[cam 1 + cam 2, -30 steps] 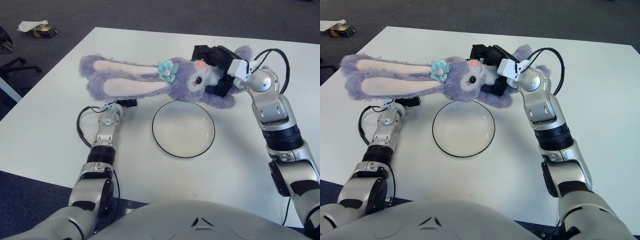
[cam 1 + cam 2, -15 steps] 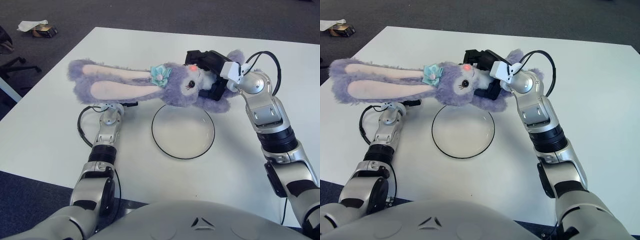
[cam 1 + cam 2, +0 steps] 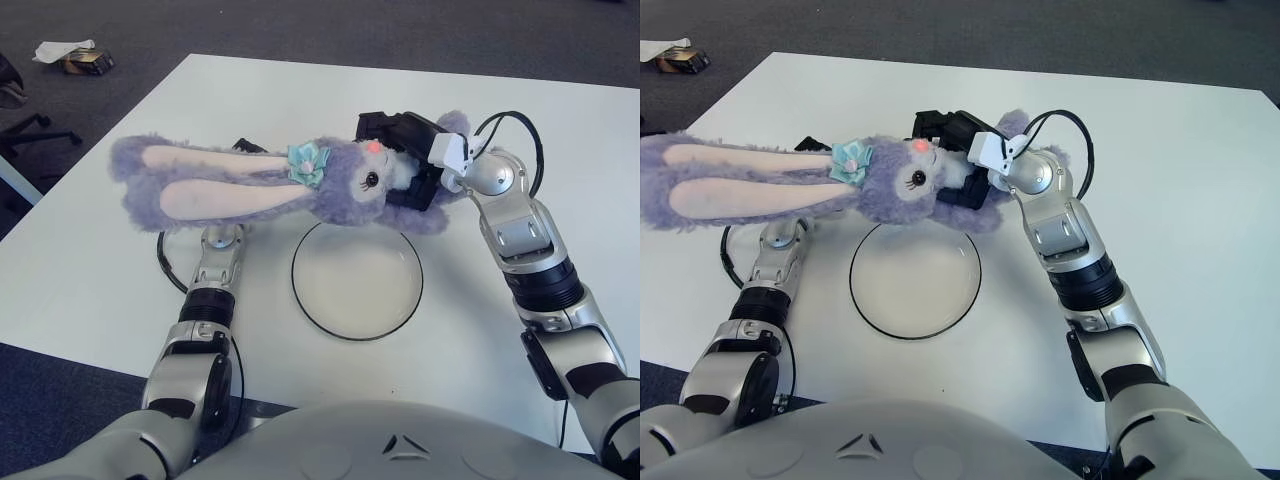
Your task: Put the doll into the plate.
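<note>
Nearest the robot, the plate (image 3: 357,283) lies flat and bare on the white worktop (image 3: 470,330), a clear dish with a dark rim. Just beyond its far rim hangs the doll (image 3: 330,182), a purple plush rabbit with a teal bow. Its head is above the plate's far edge, and its long ears trail out to the robot's left. The right hand (image 3: 405,160) has its fingers closed around the doll's head and neck, holding it lifted and roughly level. The left hand (image 3: 235,218) shows under the ears, left of the plate; I cannot tell how its fingers are set, since the plush hides them.

The step in hand looks like carrying the doll over the plate before setting it down. To do it well, I would bring the body, not just the head, over the plate's middle, then lower until the plush bears on the dish before loosening the grip. The ears are far longer than the plate is wide, so they will likely drape over the rim. Letting go too early risks the doll rolling off the far edge.

Against the frame a second ago, the doll and right hand have shifted toward the robot's left and slightly nearer. The plate also sits a little further left.
</note>
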Controlling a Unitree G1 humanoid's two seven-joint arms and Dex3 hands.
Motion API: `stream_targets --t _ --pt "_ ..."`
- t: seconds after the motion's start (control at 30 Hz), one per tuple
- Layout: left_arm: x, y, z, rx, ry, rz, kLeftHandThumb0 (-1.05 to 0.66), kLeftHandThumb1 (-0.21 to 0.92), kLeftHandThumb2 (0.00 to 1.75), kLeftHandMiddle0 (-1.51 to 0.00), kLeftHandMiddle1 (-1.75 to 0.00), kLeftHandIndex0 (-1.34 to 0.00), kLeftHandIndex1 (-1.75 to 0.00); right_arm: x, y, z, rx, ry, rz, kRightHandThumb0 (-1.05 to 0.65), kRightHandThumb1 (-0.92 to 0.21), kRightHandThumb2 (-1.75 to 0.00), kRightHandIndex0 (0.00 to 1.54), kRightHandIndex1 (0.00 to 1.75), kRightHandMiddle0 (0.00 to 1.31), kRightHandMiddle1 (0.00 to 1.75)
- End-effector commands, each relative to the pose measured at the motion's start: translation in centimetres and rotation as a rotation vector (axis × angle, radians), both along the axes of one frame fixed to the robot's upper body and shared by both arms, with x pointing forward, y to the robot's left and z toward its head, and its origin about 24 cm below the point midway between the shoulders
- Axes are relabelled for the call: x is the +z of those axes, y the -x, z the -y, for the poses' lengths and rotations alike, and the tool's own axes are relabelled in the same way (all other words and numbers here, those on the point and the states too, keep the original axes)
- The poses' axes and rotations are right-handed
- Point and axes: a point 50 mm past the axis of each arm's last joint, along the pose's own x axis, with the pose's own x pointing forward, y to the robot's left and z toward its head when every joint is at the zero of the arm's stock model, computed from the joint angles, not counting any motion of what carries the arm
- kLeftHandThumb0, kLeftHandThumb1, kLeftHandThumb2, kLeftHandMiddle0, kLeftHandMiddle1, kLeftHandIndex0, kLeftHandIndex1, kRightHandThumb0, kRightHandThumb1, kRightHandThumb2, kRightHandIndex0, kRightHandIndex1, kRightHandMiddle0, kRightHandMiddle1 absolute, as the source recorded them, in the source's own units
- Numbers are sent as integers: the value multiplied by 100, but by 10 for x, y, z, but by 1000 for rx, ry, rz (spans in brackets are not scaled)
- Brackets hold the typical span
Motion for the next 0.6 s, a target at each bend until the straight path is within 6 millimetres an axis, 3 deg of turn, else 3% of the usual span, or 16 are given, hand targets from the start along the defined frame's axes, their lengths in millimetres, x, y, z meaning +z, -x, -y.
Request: stream_targets --t 0.0,0.57 --pt "-36 19 4 8 31 -140 -1 17 147 -65 -175 -58 -169 -5 1 -4 28 -26 -15 0 7 -174 93 168 67 175" --pt "-35 18 3 2 20 -145 -1 21 145 -58 -175 -57 -175 -15 1 -5 61 -26 -6 0 8 -173 94 165 68 175"
